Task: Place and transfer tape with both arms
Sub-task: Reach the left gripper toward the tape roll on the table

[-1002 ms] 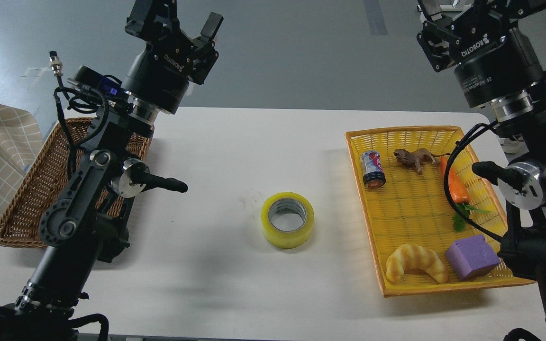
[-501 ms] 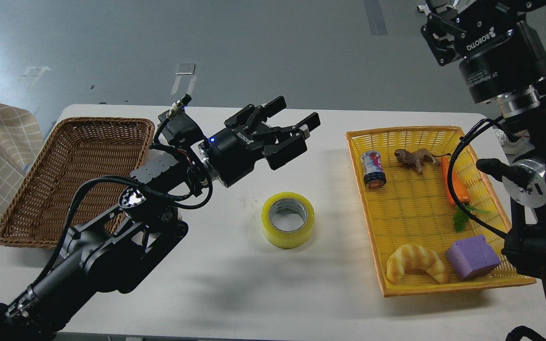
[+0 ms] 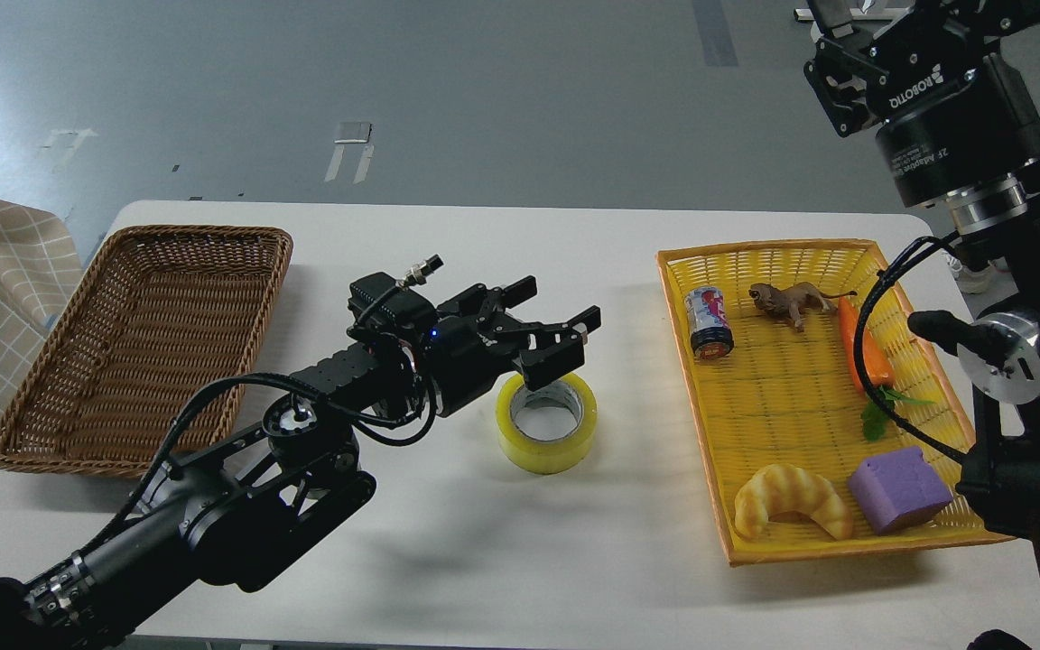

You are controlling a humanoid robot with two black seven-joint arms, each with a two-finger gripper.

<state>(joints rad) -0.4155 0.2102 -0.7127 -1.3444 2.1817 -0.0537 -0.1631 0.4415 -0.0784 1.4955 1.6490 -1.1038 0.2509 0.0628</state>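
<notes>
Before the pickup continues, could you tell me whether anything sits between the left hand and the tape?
Nothing visible does. The open left hand hangs just over the far-left rim of the tape, which lies alone on the white table.

The left gripper (image 3: 554, 318) reaches forward low, fingers spread apart; the right gripper (image 3: 836, 54) is raised high, partly cropped.

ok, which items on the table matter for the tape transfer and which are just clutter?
In play:
- tape, on the table
- left gripper, open, just above the tape
- right gripper, raised at top right
- wicker basket
- yellow tray

Clutter, all in the yellow tray:
- can
- toy lion
- carrot
- croissant
- purple block
</notes>
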